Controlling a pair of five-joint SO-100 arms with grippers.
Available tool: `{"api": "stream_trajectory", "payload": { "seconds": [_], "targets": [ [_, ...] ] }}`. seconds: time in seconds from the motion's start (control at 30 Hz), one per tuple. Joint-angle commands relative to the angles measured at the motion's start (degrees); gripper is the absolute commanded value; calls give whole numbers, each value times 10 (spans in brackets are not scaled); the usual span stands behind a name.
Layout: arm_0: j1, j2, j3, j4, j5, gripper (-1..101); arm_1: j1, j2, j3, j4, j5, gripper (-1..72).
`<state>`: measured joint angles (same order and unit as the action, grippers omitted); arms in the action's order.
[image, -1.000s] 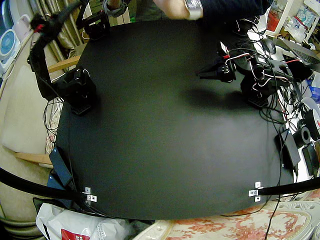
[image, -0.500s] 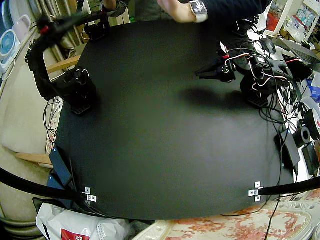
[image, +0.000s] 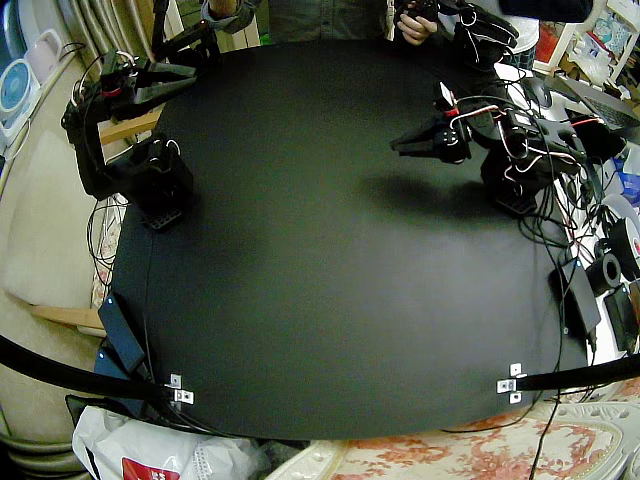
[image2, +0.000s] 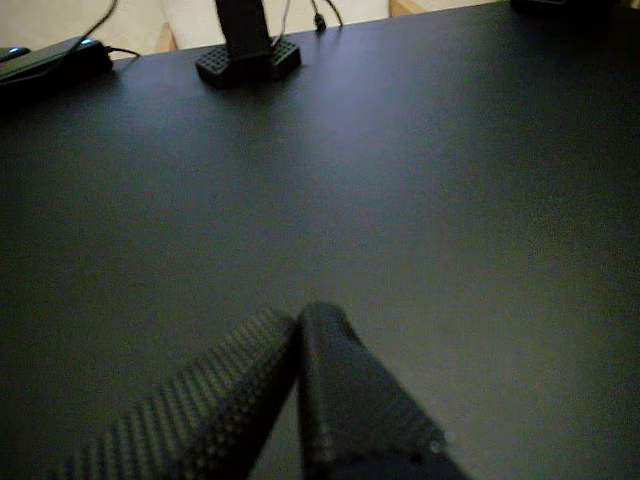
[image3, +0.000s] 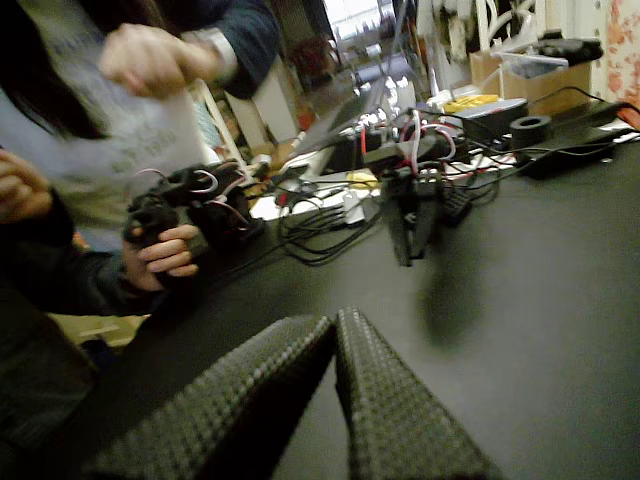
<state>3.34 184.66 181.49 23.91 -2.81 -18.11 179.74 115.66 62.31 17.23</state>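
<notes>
— Checking in: where does the left arm stand?

— I have the left arm (image: 505, 140) at one side edge of the worktop (image: 320, 300), among loose cables (image: 560, 200). It reaches in over the black surface, and its jaws hover above the worktop and throw a shadow (image: 420, 195) on it. In a wrist view the two textured fingers (image2: 220, 390) meet at the tips, so I read those jaws as closed on themselves. The worktop is the nearest thing to them.

— And the other one?

— I see the right arm (image: 90, 130) at the opposite side edge of the worktop, with its base (image2: 245, 55) on the surface. It is lifted high, and its jaws point inward above the worktop's far corner. In a wrist view its fingers (image3: 390, 400) lie pressed together, so these jaws are closed too, well above the worktop.

— Anything else around?

— A person's hand (image: 412, 22) shows at the worktop's far edge. A black adapter box (image: 578, 295) sits at the edge on the left arm's side, and a small metal bracket (image: 180, 388) is fixed near one corner of the near edge.
</notes>
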Motion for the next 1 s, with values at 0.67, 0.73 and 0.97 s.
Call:
{"api": "stream_trajectory", "payload": {
  "seconds": [0.67,0.73,0.97],
  "targets": [
    [33,11,7,50,-16,0,61,78,565,-45,-114,-3],
    [28,11,-4,33,-11,0,59,78,565,-35,-108,-3],
    [-23,11,-136,-157,-17,0,60,78,565,-35,-108,-3]
  ]
}}
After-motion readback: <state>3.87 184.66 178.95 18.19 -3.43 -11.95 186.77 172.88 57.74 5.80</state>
